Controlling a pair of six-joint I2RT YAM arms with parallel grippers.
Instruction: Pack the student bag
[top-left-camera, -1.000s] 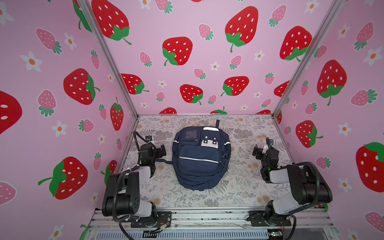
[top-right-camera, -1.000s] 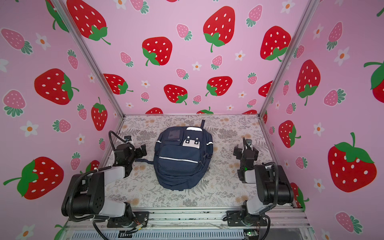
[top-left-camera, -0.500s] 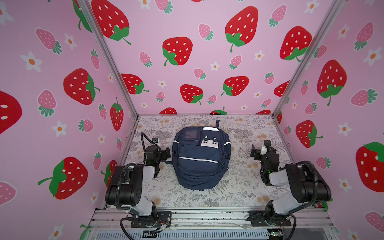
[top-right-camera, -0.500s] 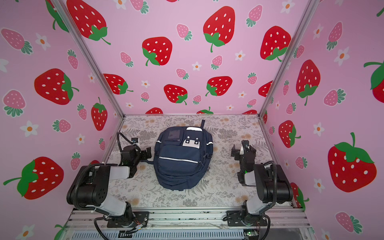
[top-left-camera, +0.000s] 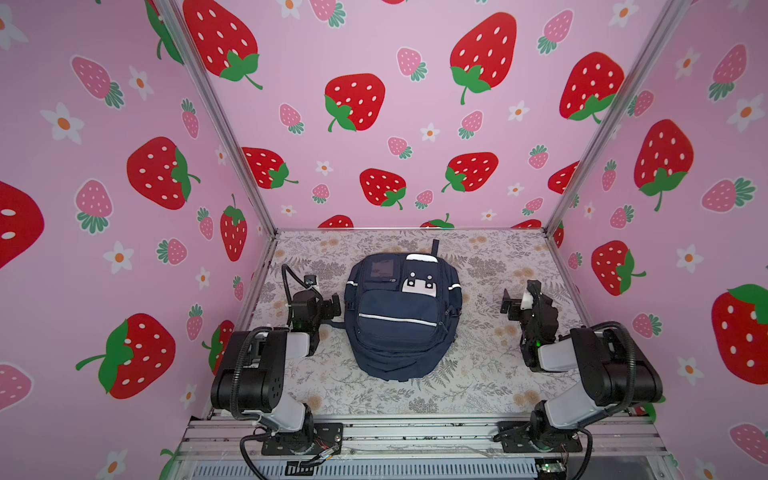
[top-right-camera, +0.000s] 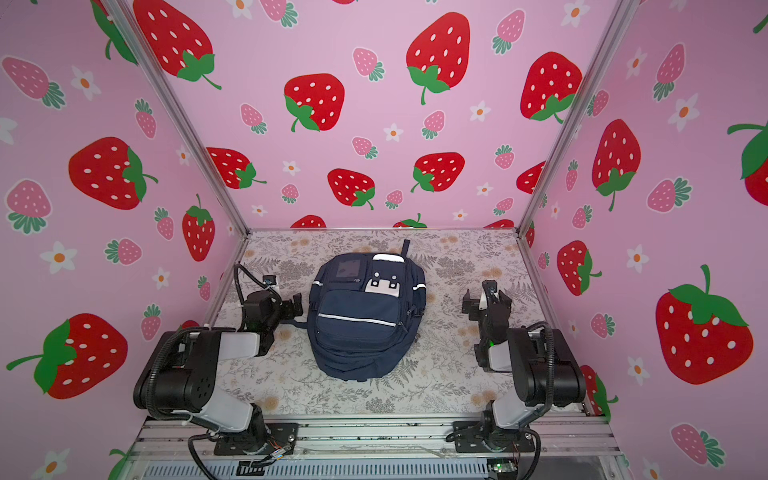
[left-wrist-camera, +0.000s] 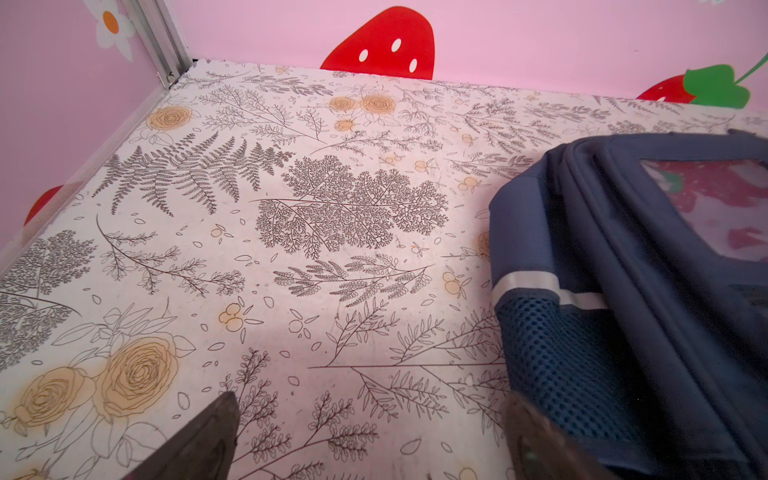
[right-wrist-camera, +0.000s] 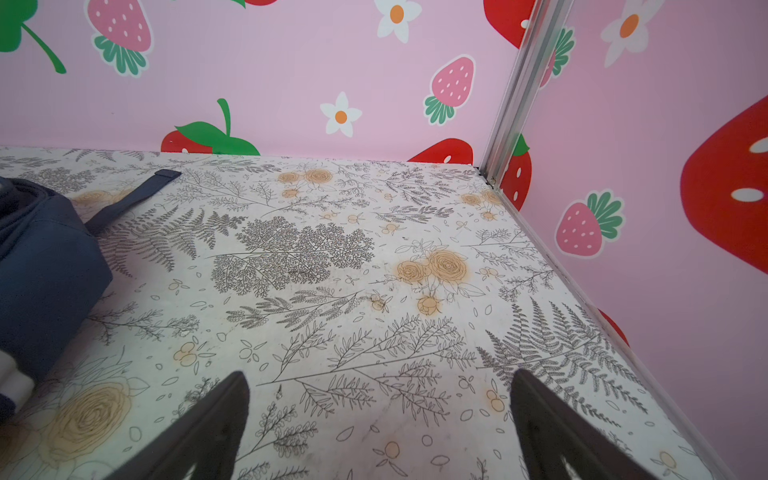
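Centrally on the floral table (top-left-camera: 478, 374), one student bag (top-left-camera: 399, 328) is seen lying face up, its long axis running near to far and its top loop (top-left-camera: 435, 247) pointed at the far wall. Two grippers are counted: the left gripper (top-left-camera: 334, 306) is held spread wide just beside the bag's left side, and the right gripper (top-left-camera: 517, 298) is likewise spread, well apart on the right.
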